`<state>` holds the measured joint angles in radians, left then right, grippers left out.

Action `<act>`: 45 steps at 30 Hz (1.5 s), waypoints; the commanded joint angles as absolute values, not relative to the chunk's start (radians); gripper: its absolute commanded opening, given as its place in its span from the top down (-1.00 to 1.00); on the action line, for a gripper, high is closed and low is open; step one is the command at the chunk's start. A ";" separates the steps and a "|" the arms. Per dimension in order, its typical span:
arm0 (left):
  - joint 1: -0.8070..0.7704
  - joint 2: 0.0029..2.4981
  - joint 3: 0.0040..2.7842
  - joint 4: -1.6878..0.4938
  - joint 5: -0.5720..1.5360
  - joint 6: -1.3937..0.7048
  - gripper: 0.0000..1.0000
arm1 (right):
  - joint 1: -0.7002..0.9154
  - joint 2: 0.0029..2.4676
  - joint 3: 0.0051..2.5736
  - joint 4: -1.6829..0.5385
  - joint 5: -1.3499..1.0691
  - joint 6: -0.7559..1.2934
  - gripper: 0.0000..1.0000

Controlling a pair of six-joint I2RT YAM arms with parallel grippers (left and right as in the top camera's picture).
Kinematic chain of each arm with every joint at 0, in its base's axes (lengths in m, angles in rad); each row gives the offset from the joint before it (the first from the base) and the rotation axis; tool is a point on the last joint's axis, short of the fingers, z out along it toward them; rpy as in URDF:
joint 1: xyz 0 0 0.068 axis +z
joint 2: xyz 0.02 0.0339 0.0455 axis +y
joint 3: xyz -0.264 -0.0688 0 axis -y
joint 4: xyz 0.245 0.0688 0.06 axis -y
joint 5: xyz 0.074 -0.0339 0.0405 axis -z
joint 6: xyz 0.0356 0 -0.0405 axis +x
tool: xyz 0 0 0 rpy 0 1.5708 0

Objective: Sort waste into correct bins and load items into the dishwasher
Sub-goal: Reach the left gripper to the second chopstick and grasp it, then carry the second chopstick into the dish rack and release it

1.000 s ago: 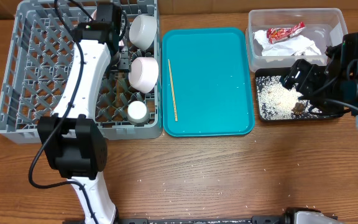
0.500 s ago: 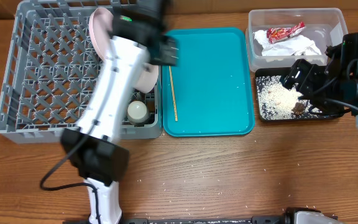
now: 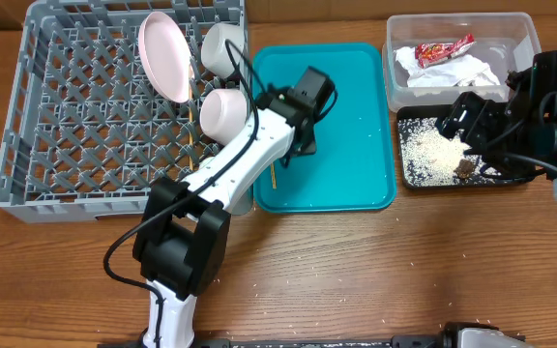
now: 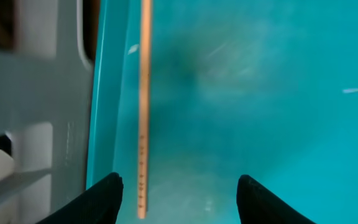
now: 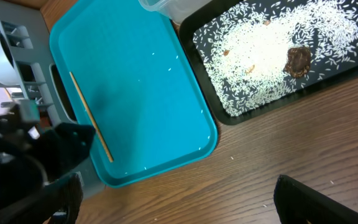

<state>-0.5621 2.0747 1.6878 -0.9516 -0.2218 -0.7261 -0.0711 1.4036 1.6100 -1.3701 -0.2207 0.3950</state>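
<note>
My left gripper (image 3: 295,147) is open and empty, low over the left side of the teal tray (image 3: 356,184). In the left wrist view one wooden chopstick (image 4: 143,106) lies on the tray between the open fingers (image 4: 182,202), close to the left one. The grey dish rack (image 3: 27,116) holds a tilted plate (image 3: 162,53) and two white bowls (image 3: 222,46) (image 3: 222,111). My arm hides the cup. My right gripper (image 3: 467,121) is open and empty above the black tray (image 3: 409,179), which holds rice (image 3: 433,150) and a brown lump (image 3: 467,169). The clear tub (image 3: 520,29) holds the red wrapper (image 3: 443,48) and the napkin (image 3: 457,72).
Stray rice grains lie on the teal tray and on the wooden table in front (image 3: 259,285). The right wrist view shows the teal tray (image 5: 142,93), the chopstick (image 5: 89,115), the black tray's rim (image 5: 216,115) and its open fingers (image 5: 179,205) over bare wood.
My left arm has swung right, from the dish rack to over the teal tray. The plate now stands tilted in the rack. The right arm has not moved.
</note>
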 commanded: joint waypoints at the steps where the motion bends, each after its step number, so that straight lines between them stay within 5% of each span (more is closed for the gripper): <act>1: -0.549 2.073 1.591 -0.865 -0.243 -0.767 -0.22 | -0.073 1.401 1.621 -1.364 -0.210 0.392 -1.00; 28: -0.535 2.155 1.489 -0.700 -0.262 -0.762 -0.15 | -0.073 1.401 1.621 -1.364 -0.210 0.392 -1.00; 33: -0.536 2.155 1.489 -0.690 -0.239 -0.764 0.21 | -0.073 1.401 1.621 -1.364 -0.210 0.392 -1.00; 45: -0.541 2.155 1.468 -0.687 -0.028 -0.781 0.29 | -0.073 1.401 1.621 -1.364 -0.210 0.392 -1.00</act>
